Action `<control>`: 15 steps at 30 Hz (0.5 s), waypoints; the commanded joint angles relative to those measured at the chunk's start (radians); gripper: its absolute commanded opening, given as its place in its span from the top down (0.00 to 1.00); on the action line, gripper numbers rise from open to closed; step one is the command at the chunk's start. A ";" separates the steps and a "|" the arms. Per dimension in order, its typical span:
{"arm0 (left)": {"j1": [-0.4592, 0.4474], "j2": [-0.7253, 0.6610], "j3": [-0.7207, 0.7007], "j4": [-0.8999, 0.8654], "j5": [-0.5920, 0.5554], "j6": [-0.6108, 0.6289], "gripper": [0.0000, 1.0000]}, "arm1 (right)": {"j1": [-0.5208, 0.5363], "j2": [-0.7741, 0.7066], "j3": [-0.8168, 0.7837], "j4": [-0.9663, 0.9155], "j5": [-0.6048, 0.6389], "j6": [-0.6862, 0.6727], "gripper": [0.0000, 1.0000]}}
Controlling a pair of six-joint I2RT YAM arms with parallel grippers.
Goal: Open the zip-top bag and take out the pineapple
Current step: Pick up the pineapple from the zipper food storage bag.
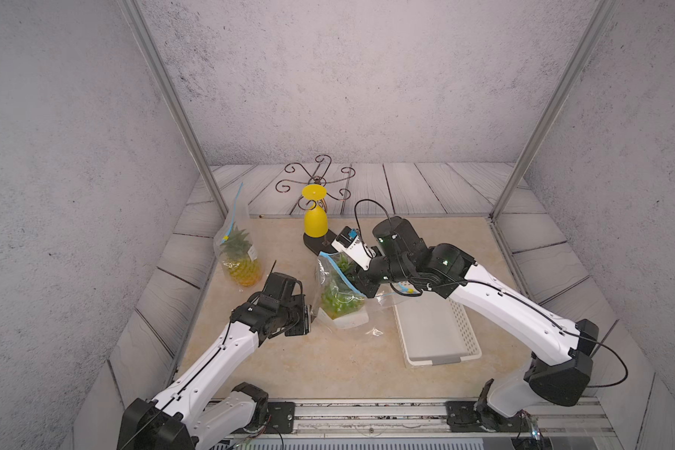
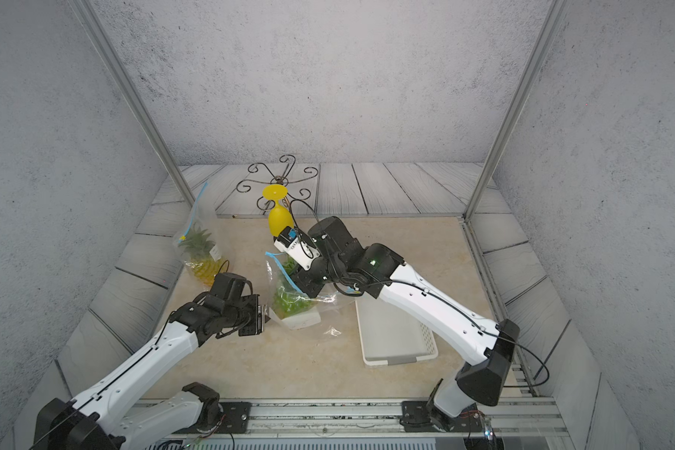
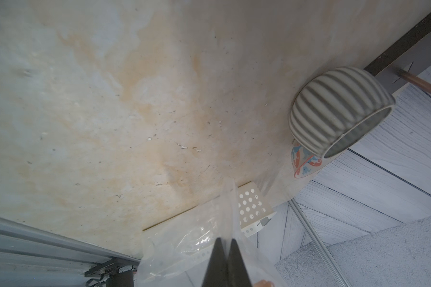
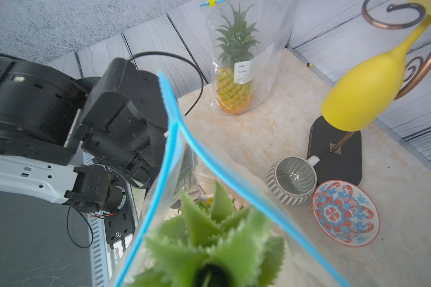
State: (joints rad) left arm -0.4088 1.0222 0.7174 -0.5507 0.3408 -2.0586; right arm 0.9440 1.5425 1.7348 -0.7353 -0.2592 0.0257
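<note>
The left gripper (image 3: 227,246) is pinched tight on crinkly clear film at the eight o'clock edge of the open zip-top bag (image 1: 328,278). The right gripper (image 4: 210,273) enters its blue zip mouth from three o'clock, buried among fleshy, saw-edged green leaves (image 4: 209,236); I cannot tell whether it is gripping them. At the tabletop's (image 1: 328,362) ten o'clock, the scaly yellow pineapple (image 1: 244,269) stands upright inside a second clear bag (image 1: 236,218).

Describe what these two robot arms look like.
Both the left arm and right arm have white shells, black joints and black bases, with thin black cables running along them. The right arm shows small green lights and carries a white camera box with a blue patch. The left gripper has dark, tapered fingers.
</note>
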 commanded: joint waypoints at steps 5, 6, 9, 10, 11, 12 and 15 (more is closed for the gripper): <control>0.043 0.010 -0.006 -0.101 -0.026 0.103 1.00 | -0.007 -0.068 0.114 0.009 -0.011 0.007 1.00; 0.045 0.012 -0.003 -0.104 -0.031 0.115 1.00 | -0.007 -0.071 0.117 0.006 -0.009 0.009 1.00; 0.051 0.025 0.026 -0.145 -0.041 0.152 1.00 | -0.008 -0.085 0.109 0.007 0.015 0.003 1.00; 0.052 0.030 0.033 -0.155 -0.045 0.162 1.00 | -0.009 -0.089 0.106 0.011 0.024 -0.001 1.00; 0.054 0.030 0.040 -0.164 -0.052 0.173 1.00 | -0.011 -0.094 0.106 0.017 0.034 -0.006 1.00; 0.055 0.029 0.043 -0.172 -0.056 0.180 1.00 | -0.015 -0.098 0.108 0.020 0.043 -0.009 1.00; 0.057 0.023 0.049 -0.199 -0.075 0.211 1.00 | -0.026 -0.092 0.133 0.019 0.056 -0.019 1.00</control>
State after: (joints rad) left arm -0.3614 1.0481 0.7364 -0.6830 0.3012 -1.9053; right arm 0.9318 1.5120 1.8202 -0.7605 -0.2325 0.0208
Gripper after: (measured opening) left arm 0.048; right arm 0.200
